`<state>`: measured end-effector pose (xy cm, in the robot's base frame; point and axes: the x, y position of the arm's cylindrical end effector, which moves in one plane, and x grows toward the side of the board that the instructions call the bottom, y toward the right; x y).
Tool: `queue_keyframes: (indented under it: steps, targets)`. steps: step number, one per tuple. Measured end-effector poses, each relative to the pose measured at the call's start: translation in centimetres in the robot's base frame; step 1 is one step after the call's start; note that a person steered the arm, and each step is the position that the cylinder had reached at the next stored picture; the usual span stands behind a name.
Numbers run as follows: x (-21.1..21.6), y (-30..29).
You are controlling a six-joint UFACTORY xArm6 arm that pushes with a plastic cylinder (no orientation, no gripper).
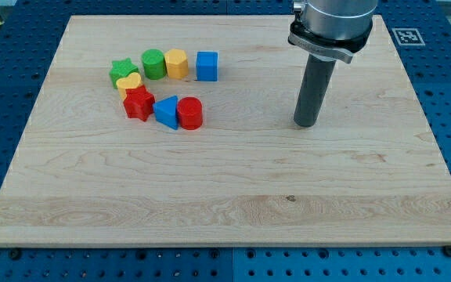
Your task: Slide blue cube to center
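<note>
The blue cube (207,66) sits on the wooden board (225,196) at the upper left, at the right end of a row of blocks. My tip (306,124) rests on the board right of centre, well to the right of the blue cube and somewhat lower in the view, touching no block. The rod rises from it to the arm at the view's top.
Left of the blue cube stand a yellow block (177,63), a green cylinder (153,63) and a green star (123,72). Below them lie a yellow heart (129,84), a red star (138,103), a blue triangle (166,111) and a red cylinder (189,113).
</note>
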<state>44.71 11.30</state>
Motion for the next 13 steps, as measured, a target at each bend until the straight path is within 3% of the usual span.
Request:
queue_keyframes:
  steps: [6,8,10,11,13]
  targets:
    - [0.0,1.3]
    - [-8.5,0.4]
    - [-15.7,-9.1]
    - [-15.7,-13.6]
    - [-13.6,-15.1]
